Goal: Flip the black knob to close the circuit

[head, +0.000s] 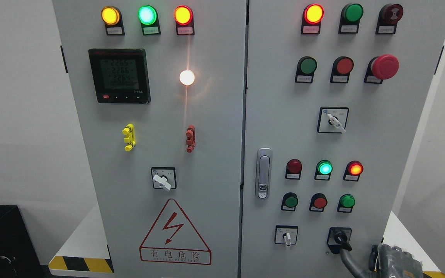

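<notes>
The black rotary knob (339,238) sits on its black square plate near the bottom right of the grey metal electrical cabinet (207,116), on the right-hand door, below the row of three small push buttons. Its handle is tilted, pointing down and to the right. The robot's right hand (352,258) comes up from the lower right edge, grey and partly cut off by the frame. One grey finger (348,259) reaches up to just below the knob and looks to touch its lower end; whether the hand is gripping the knob or only resting a fingertip against it cannot be told, since most of the hand is out of frame.

Just left of the knob is a white-handled selector switch (286,236) on a white square plate. Higher on the same door stands a red mushroom-shaped emergency button (384,66). A silver door latch (263,173) lies along the right door's left edge. On the left door are a black digital meter (119,75) and a red triangular warning sign (175,233) with a lightning bolt.
</notes>
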`<action>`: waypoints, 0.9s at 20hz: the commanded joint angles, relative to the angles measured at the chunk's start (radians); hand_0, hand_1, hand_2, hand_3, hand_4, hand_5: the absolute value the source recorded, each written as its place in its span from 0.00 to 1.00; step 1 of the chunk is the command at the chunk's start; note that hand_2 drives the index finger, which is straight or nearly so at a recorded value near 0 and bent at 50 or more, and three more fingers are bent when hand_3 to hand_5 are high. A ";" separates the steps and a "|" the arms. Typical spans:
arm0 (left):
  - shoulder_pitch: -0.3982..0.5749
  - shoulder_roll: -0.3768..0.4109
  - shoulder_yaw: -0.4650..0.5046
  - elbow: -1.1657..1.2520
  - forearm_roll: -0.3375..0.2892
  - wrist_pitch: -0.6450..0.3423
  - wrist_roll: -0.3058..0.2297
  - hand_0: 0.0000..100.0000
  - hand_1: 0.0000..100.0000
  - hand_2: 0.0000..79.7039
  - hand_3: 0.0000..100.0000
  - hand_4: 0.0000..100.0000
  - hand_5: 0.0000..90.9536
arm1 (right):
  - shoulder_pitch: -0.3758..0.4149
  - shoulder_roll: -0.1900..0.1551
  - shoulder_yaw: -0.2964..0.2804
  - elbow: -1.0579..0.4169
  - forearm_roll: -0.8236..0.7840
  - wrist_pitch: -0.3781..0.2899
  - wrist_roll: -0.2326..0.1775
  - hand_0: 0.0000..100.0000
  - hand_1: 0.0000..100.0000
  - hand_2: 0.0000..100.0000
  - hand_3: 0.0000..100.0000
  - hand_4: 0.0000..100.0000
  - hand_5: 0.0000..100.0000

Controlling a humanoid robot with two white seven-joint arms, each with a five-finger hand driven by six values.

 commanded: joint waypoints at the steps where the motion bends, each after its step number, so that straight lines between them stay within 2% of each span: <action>1: 0.021 0.000 0.000 -0.029 0.000 0.000 -0.001 0.12 0.56 0.00 0.00 0.00 0.00 | -0.004 -0.001 -0.005 -0.004 -0.027 0.000 -0.003 0.00 0.00 0.88 1.00 0.98 1.00; 18: 0.023 0.000 0.000 -0.029 0.000 0.000 -0.001 0.12 0.56 0.00 0.00 0.00 0.00 | -0.003 -0.001 0.003 -0.007 -0.029 -0.006 -0.008 0.00 0.00 0.88 1.00 0.97 1.00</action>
